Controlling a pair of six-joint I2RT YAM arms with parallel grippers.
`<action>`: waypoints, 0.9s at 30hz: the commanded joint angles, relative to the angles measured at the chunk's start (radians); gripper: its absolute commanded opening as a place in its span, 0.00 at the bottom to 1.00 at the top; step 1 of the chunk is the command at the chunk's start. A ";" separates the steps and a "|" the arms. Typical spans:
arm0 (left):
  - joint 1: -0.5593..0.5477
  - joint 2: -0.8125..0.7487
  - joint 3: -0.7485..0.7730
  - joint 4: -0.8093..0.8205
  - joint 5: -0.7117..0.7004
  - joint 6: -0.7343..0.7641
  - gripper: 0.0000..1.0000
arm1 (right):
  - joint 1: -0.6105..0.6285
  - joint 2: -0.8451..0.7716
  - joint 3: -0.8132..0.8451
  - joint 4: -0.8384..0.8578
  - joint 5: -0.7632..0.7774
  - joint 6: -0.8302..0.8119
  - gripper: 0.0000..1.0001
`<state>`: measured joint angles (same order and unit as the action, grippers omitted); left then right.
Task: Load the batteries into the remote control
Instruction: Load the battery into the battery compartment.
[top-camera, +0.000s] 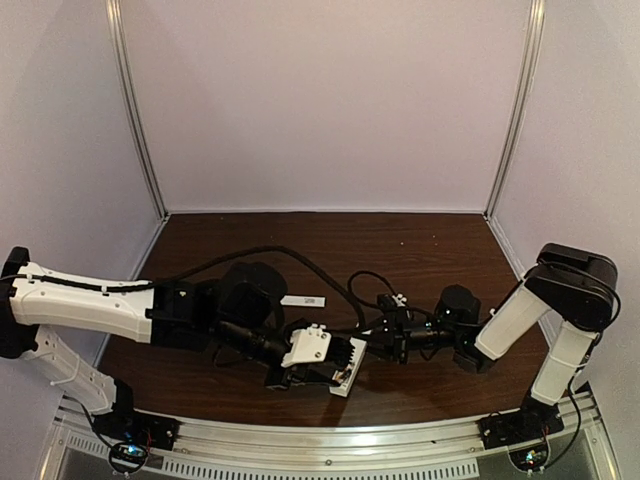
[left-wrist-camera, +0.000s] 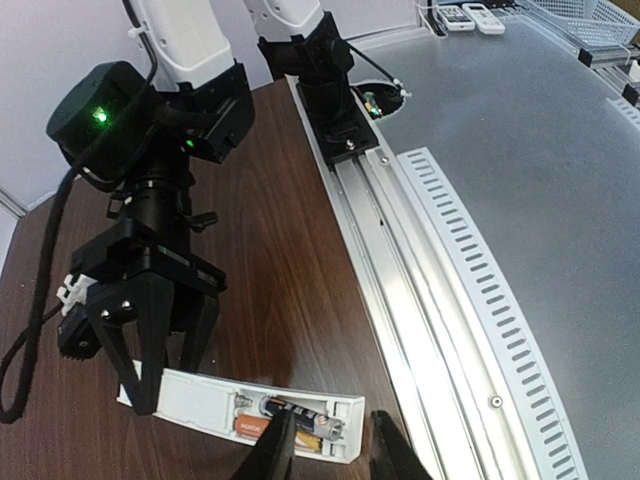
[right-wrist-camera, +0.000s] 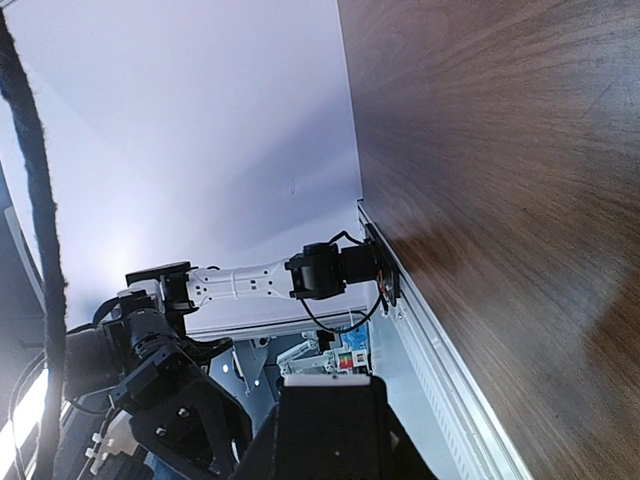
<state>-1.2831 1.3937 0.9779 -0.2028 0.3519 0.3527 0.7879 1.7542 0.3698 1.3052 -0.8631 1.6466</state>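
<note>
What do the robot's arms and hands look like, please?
The left arm and right arm have white casings and black joints. The left hand and right hand are black with two tapered fingers. A black cable loops by the left arm; a green light marks the right wrist.

Dim; some glare; fg blurry.

The top view looks steeply down from above and behind the arm bases onto the whole table (top-camera: 420, 240), facing the back wall (top-camera: 320, 100). The left wrist view sits close above the remote control (left-wrist-camera: 200, 402), with its own fingers (left-wrist-camera: 272, 455) at the bottom edge, and faces along the near rail (left-wrist-camera: 400, 270) toward the right arm (left-wrist-camera: 190, 50). The right wrist view, rolled sideways and low over the table, faces the left arm (right-wrist-camera: 240, 282). The top and left wrist views share the remote control, rail and right arm.
</note>
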 joint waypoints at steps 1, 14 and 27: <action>-0.005 0.025 0.025 -0.027 0.008 0.052 0.25 | 0.015 -0.032 0.028 0.366 -0.023 -0.010 0.00; -0.005 0.047 0.031 -0.026 -0.012 0.042 0.18 | 0.037 -0.051 0.040 0.324 -0.023 -0.035 0.00; -0.005 0.088 0.062 -0.053 -0.049 0.032 0.16 | 0.039 -0.081 0.043 0.262 -0.014 -0.063 0.00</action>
<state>-1.2850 1.4647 1.0100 -0.2478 0.3359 0.3870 0.8204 1.7050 0.3904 1.3060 -0.8780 1.5993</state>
